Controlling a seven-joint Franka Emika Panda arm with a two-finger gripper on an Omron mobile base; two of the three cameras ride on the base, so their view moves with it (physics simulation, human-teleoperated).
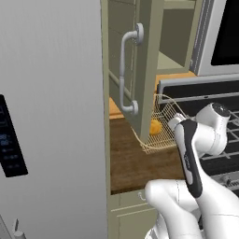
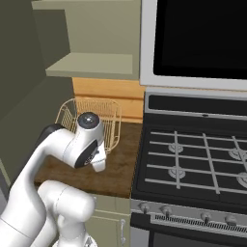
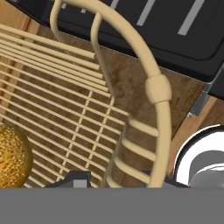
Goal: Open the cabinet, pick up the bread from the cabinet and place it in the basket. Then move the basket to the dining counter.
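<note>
Tan-gold wire mesh of the shallow basket (image 3: 87, 100) is clamped at its rounded rim by the narrowed gripper (image 3: 116, 181); the rough golden-orange bread lump (image 3: 11, 155) is seen just beside it, inside.

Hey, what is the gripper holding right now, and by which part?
The tan-gold wire mesh basket, gripped at its thick rim wire on the side nearest the stove. The golden-orange bread lies loose inside it.
</note>
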